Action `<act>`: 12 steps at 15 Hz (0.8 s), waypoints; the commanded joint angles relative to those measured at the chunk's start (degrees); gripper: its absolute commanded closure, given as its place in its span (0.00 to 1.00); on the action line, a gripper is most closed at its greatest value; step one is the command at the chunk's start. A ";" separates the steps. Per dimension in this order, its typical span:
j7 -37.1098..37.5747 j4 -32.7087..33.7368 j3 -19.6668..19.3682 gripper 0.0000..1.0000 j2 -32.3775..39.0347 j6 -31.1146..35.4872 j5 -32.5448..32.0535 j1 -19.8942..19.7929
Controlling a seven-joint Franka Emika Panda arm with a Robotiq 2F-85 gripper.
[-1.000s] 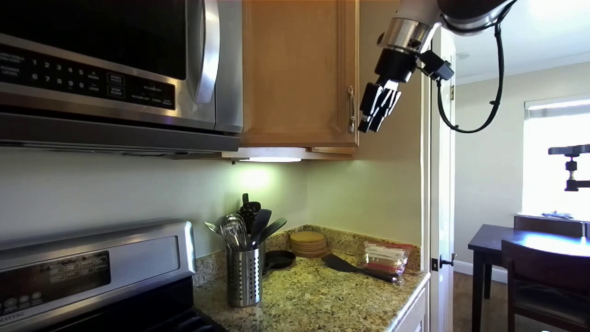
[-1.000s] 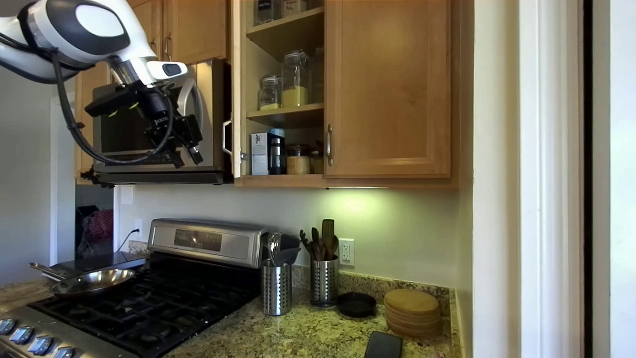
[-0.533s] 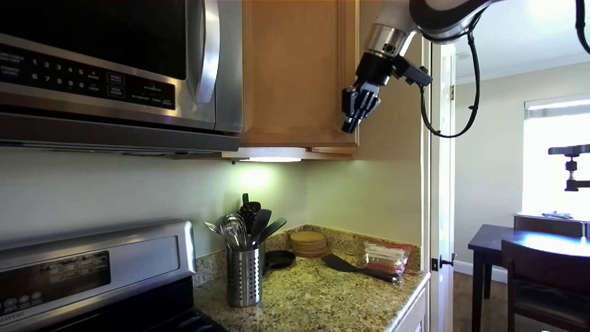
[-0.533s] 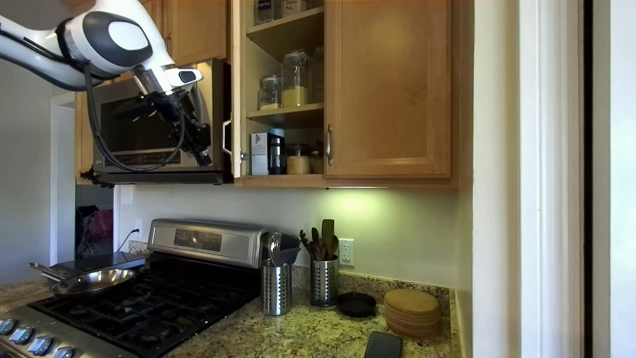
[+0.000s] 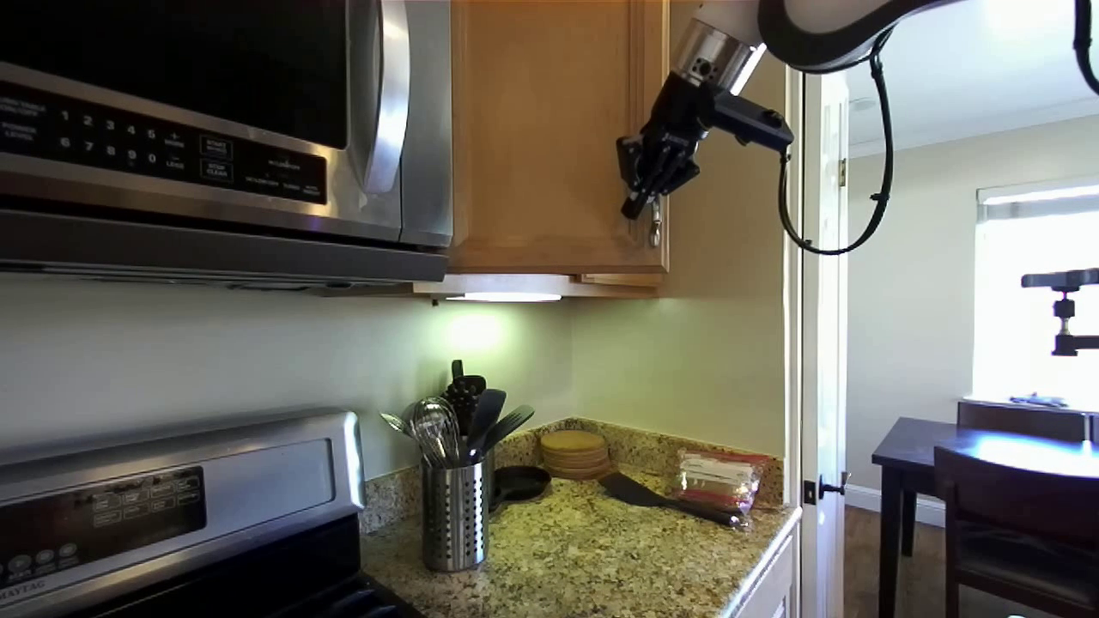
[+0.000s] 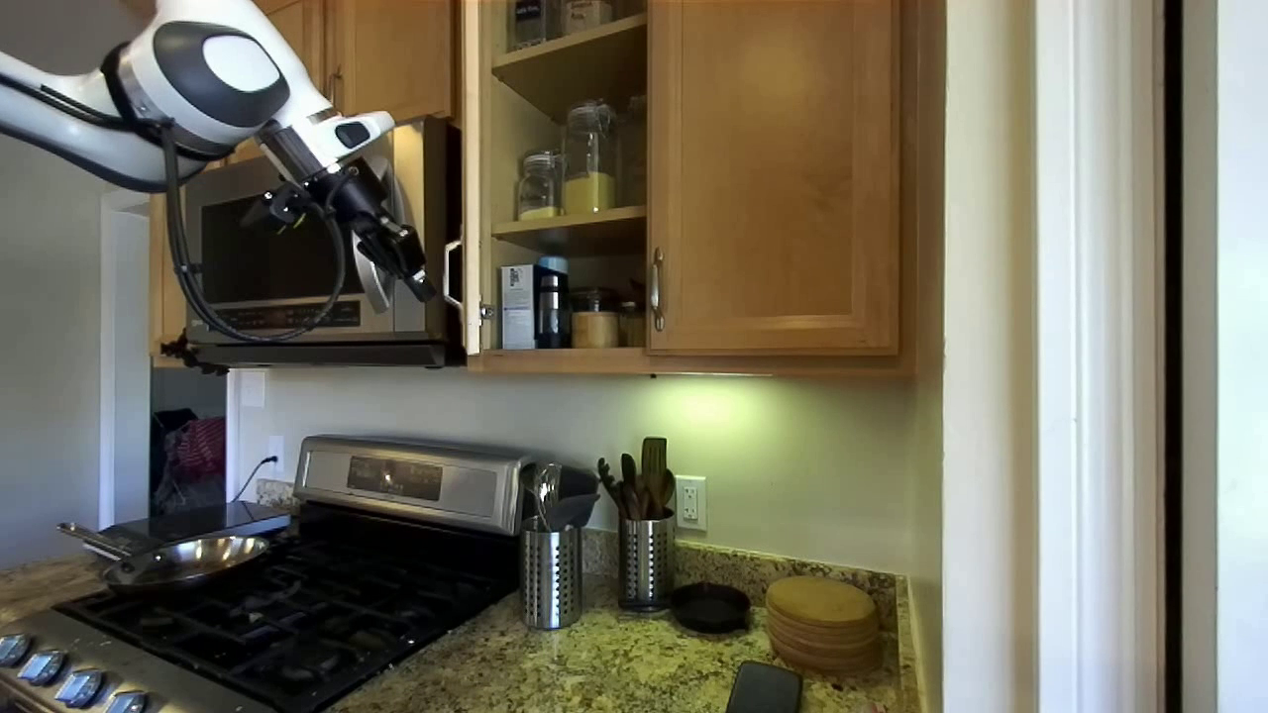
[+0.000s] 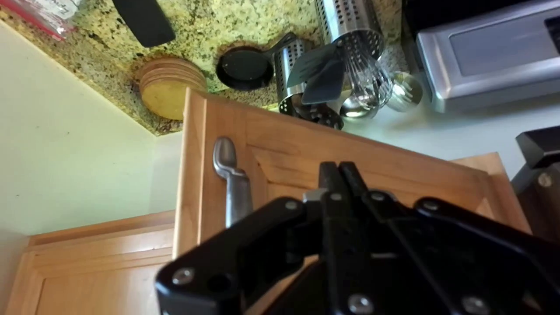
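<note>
My black gripper (image 7: 338, 166) is shut, its fingers meeting at the tips with nothing between them. In the wrist view it points over a wooden cabinet door (image 7: 302, 131) that carries a curved metal handle (image 7: 238, 197), left of the fingers. From an exterior view, the gripper (image 5: 634, 209) is in front of the door's handle edge and hides the upper part of the handle (image 5: 656, 225). Seen edge-on in an exterior view, the door (image 6: 474, 188) stands swung out, with the gripper (image 6: 424, 287) just left of its handle (image 6: 451, 272). Contact with the door cannot be made out.
A microwave (image 6: 287, 248) hangs beside the door, above the stove (image 6: 297, 594). Jars (image 6: 589, 158) and a box (image 6: 516, 307) stand on the cabinet shelves. Below, the counter holds a utensil holder (image 5: 455, 519), a small black pan (image 6: 710, 606) and stacked round boards (image 6: 822, 624).
The gripper's fingers have come together from open. The arm has moved toward the swung-out door, and the fingertips have tilted and risen a little.
</note>
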 commanded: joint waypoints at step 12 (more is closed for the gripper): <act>21.32 -0.29 6.24 0.95 -1.05 1.74 -20.21 -7.63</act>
